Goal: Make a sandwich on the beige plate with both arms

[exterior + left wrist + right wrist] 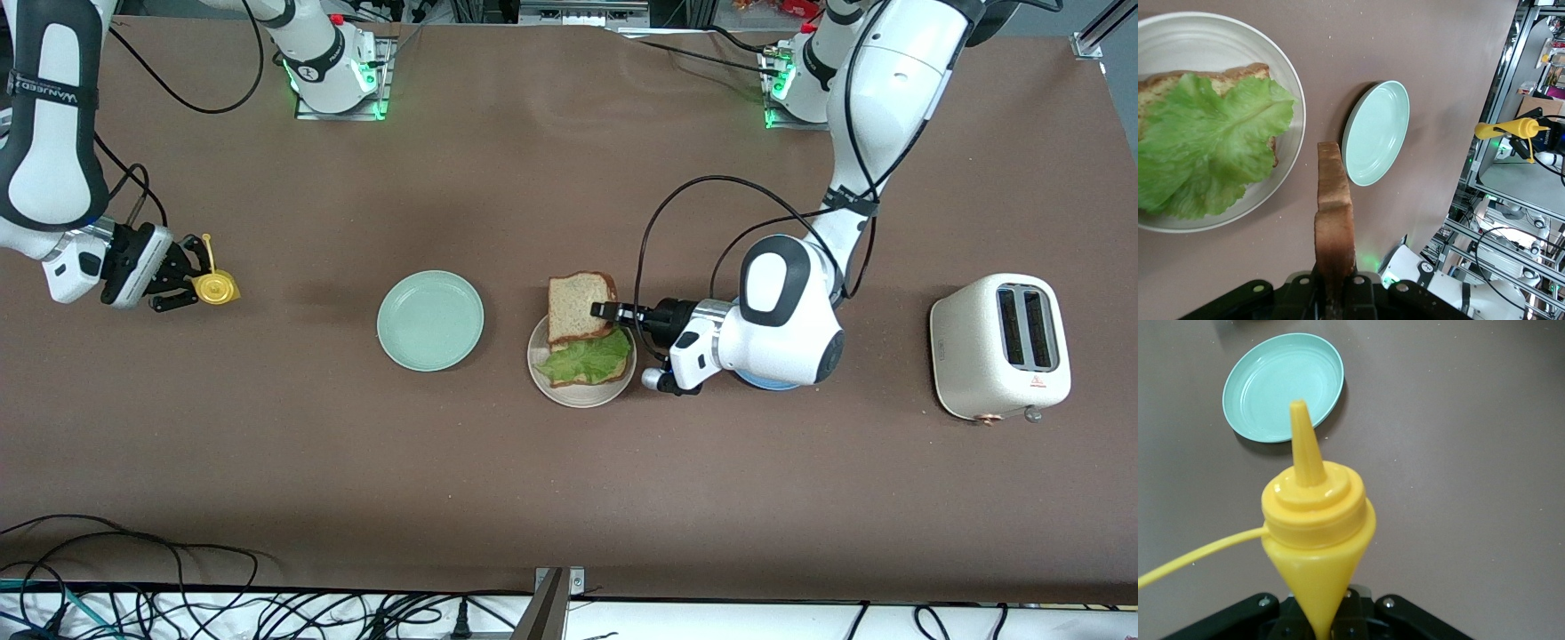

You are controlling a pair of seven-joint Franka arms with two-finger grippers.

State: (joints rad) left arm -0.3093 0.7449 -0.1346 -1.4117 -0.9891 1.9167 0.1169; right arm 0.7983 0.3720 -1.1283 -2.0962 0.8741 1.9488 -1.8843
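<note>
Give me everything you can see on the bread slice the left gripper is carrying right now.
The top bread slice is square, tan and speckled, with a brown crust. The left gripper is shut on one edge, holding it in the air over the beige plate. In the left wrist view it shows edge-on, sticking straight out from the fingers. Below it lie the lettuce leaf and the bottom slice; I cannot tell whether it touches them.

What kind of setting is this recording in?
Likely a robotics lab staged as a kitchen: two arms bolted to a brown table, metal framing alongside, loose cables, a white toaster.
</note>
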